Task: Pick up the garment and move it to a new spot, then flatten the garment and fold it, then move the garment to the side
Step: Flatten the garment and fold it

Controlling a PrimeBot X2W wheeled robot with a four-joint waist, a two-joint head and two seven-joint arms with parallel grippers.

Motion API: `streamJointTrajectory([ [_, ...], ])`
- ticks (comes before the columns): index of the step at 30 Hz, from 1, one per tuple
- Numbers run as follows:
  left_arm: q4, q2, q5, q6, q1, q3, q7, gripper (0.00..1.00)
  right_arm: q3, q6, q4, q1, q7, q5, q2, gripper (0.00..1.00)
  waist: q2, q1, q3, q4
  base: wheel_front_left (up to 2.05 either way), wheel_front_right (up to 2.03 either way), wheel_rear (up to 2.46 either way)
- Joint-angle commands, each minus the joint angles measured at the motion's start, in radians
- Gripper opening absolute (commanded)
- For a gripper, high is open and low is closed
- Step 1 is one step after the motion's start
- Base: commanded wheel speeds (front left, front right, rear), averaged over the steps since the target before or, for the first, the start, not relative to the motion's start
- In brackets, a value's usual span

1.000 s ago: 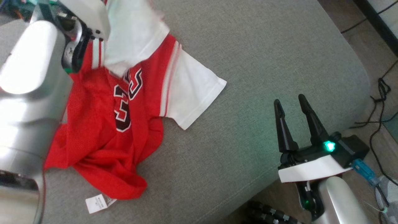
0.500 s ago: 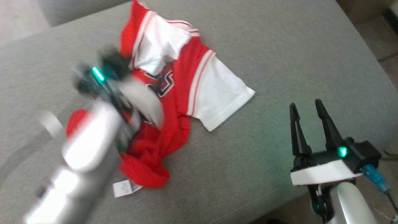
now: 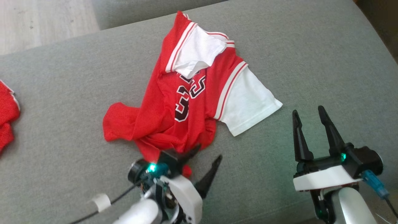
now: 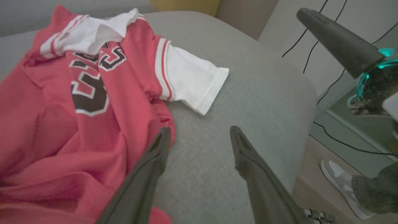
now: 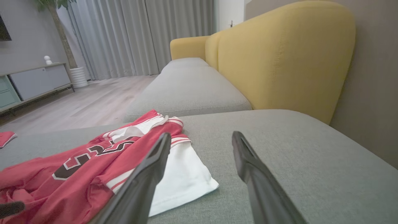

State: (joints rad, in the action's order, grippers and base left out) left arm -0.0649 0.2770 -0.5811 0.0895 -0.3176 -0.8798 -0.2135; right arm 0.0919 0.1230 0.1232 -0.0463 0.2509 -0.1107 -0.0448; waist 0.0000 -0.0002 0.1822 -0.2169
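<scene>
On the sofa point(image 3: 311, 46), left fingers point(image 3: 209, 174) and right fingers point(image 3: 332, 134) spread empty, a one-layer pinch could bunch the rumpled shirt point(image 3: 161, 105).

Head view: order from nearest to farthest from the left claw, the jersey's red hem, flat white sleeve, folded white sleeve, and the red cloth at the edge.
From the left claw:
1. Red hem, by its fingertip.
2. Flat white sleeve, upper right.
3. Folded white sleeve, top.
4. Red cloth, far left.
</scene>
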Motion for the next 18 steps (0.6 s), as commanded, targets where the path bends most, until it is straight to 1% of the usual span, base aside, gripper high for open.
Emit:
streamJointTrajectory([
  [1, 0.043, 0.02, 0.003, 0.011, -0.013, 0.019, -0.017, 1.0, 0.022, 0.008, -0.032, 0.007, 0.011, 0.012, -0.005, 1.0, 0.0, 0.0002, -0.003, 0.007, 0.0, 0.0, 0.0],
  [4, 0.047, 0.048, 0.024, 0.03, -0.001, -0.002, -0.059, 1.0, 0.024, 0.008, -0.031, 0.015, 0.011, 0.017, -0.005, 1.0, 0.0, 0.0002, -0.003, 0.012, 0.0, 0.0, 0.0],
  [5, 0.047, 0.048, 0.024, 0.03, -0.001, -0.002, -0.059, 1.0, 0.024, 0.008, -0.031, 0.015, 0.011, 0.017, -0.005, 1.0, 0.0, 0.0002, -0.003, 0.012, 0.0, 0.0, 0.0],
  [10, 0.075, 0.099, 0.056, 0.065, 0.015, -0.017, -0.109, 1.0, 0.022, 0.008, -0.034, 0.017, 0.011, 0.019, -0.005, 1.0, 0.0, 0.0002, 0.003, 0.016, 0.0, 0.0, 0.0],
  [13, 0.088, 0.124, 0.066, 0.073, 0.019, -0.024, -0.134, 1.0, 0.023, 0.008, -0.032, 0.018, 0.011, 0.02, -0.005, 1.0, 0.0, 0.0002, 0.004, 0.019, 0.0, 0.0, 0.0],
  [18, 0.109, 0.148, 0.058, 0.076, 0.037, -0.038, -0.173, 1.0, 0.025, 0.008, -0.03, 0.018, 0.011, 0.021, -0.005, 1.0, 0.0, 0.0002, 0.002, 0.019, 0.0, 0.0, 0.0],
])
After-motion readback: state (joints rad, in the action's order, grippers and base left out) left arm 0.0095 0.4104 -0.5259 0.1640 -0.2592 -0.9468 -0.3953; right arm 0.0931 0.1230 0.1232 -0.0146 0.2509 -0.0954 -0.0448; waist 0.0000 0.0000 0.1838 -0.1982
